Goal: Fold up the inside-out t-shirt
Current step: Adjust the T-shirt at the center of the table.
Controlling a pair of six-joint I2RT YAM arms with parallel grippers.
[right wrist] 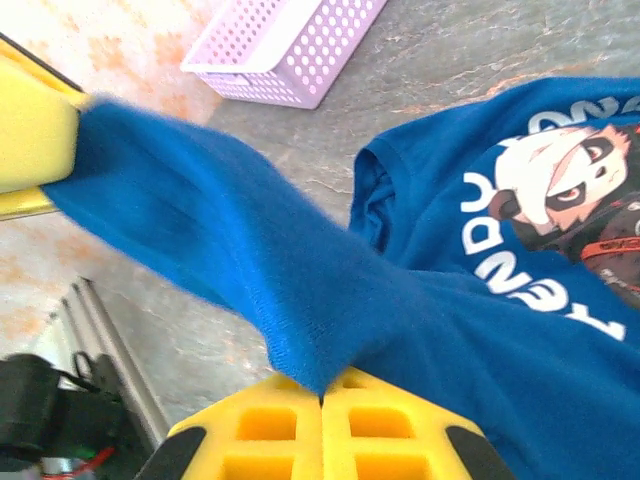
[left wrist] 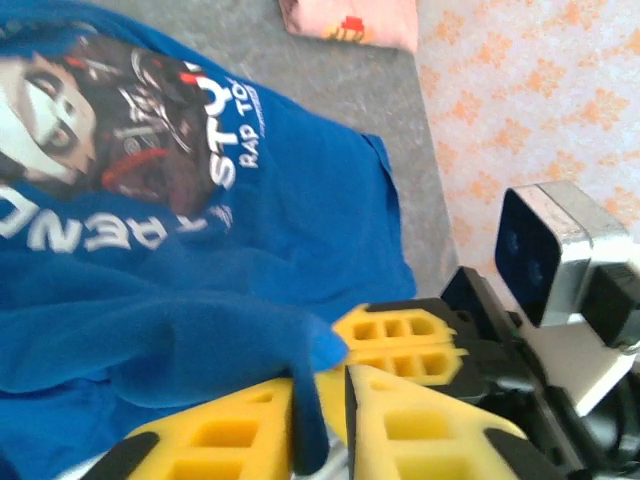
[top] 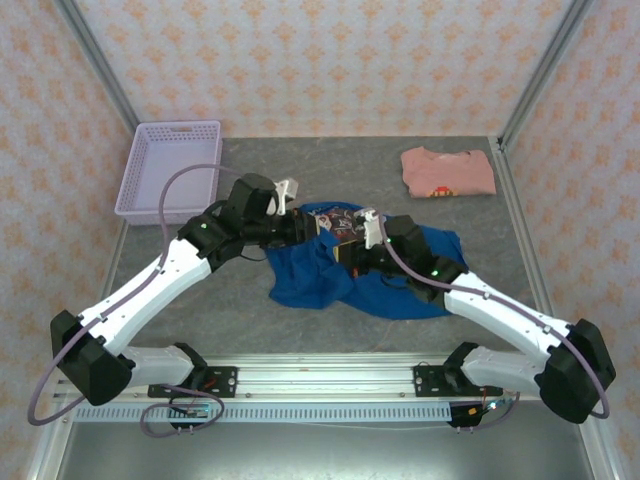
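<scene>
The royal-blue t-shirt point(top: 325, 275) lies bunched at the table's middle, its white-and-orange graphic point(left wrist: 120, 150) facing up. My left gripper point(top: 303, 228) and right gripper point(top: 350, 243) meet over the shirt's far part, nearly touching. In the left wrist view the left gripper point(left wrist: 320, 425) is opening beside a fold of blue cloth point(left wrist: 200, 340), with the right gripper's yellow fingers point(left wrist: 400, 345) just beyond. The right gripper point(right wrist: 322, 400) is shut on a raised blue edge point(right wrist: 250, 260) that stretches up to the left gripper's finger point(right wrist: 35, 140). The graphic point(right wrist: 570, 200) lies beside it.
A salmon-pink folded shirt point(top: 448, 172) rests at the back right, also seen as the pink shirt point(left wrist: 350, 20). A lavender perforated basket point(top: 170, 170) stands at the back left, the basket point(right wrist: 290, 40) being well away from the raised cloth. Patterned walls enclose the grey table point(top: 250, 165).
</scene>
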